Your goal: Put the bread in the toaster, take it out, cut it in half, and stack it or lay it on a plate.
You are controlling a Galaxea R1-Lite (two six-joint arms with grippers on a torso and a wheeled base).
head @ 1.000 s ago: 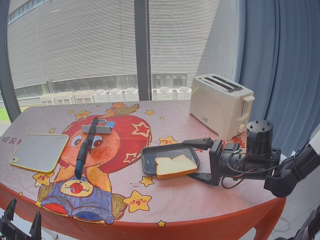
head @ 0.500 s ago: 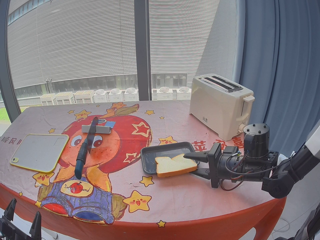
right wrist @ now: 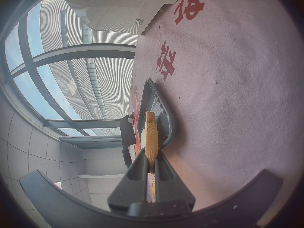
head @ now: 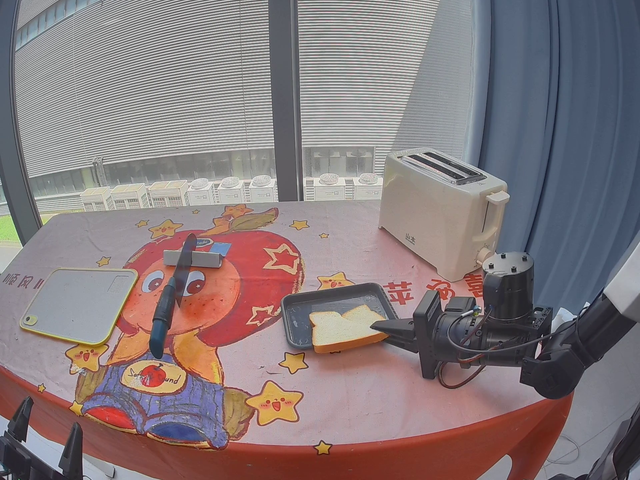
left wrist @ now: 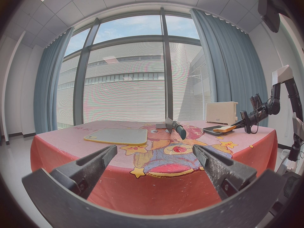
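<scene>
Bread slice rests across the near rim of the dark tray, its crust end clamped in the closed right hand. The toaster stands on the table just beyond that hand. The left hand is spread wide and holds nothing, well apart from the bread.

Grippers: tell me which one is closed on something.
The right gripper, clamped on the edge of the bread slice at the dark tray's front rim. The left gripper is open and empty, short of the table.
</scene>
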